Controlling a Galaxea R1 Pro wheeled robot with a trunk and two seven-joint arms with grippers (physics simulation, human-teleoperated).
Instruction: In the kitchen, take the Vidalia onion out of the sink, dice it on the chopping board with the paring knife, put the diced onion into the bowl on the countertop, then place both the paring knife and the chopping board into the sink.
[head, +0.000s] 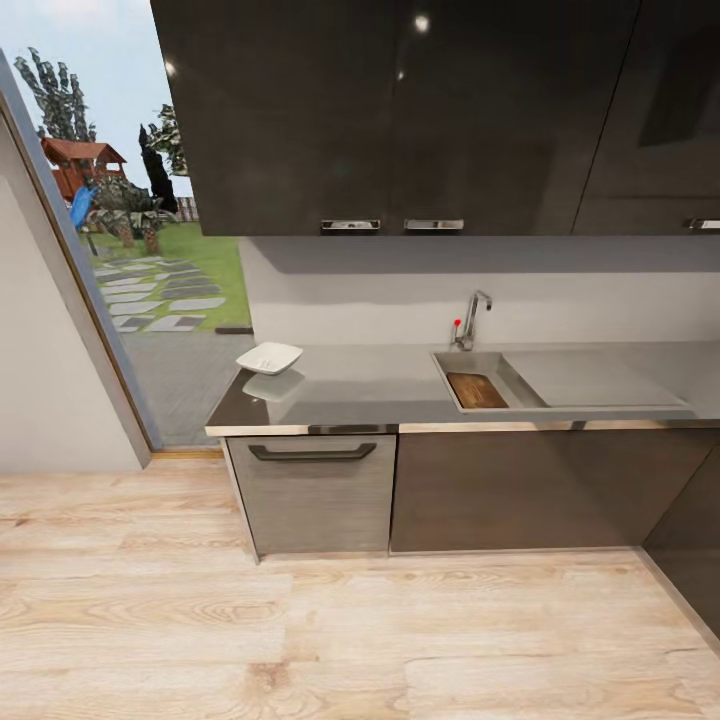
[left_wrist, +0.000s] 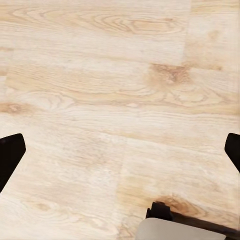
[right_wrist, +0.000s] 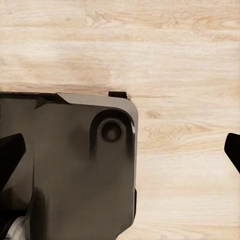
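Note:
In the head view the grey countertop (head: 380, 390) runs across the middle, with the steel sink (head: 520, 380) set into it and its chrome faucet (head: 470, 322) with a red knob behind. The brown chopping board (head: 477, 391) lies inside the basin. The white bowl (head: 269, 357) stands on the countertop's left end. Onion and paring knife are out of view. My left gripper (left_wrist: 120, 155) is open over the wooden floor, its dark fingertips (left_wrist: 10, 155) far apart. My right gripper (right_wrist: 120, 155) is open above the robot's dark base (right_wrist: 70, 170) and the floor.
Dark upper cabinets (head: 400, 110) hang over the counter. A grey drawer front with a dark handle (head: 312, 452) sits under the bowl. A glass door (head: 130, 270) at the left opens onto a garden. Light wooden floor (head: 300, 630) lies between me and the cabinets.

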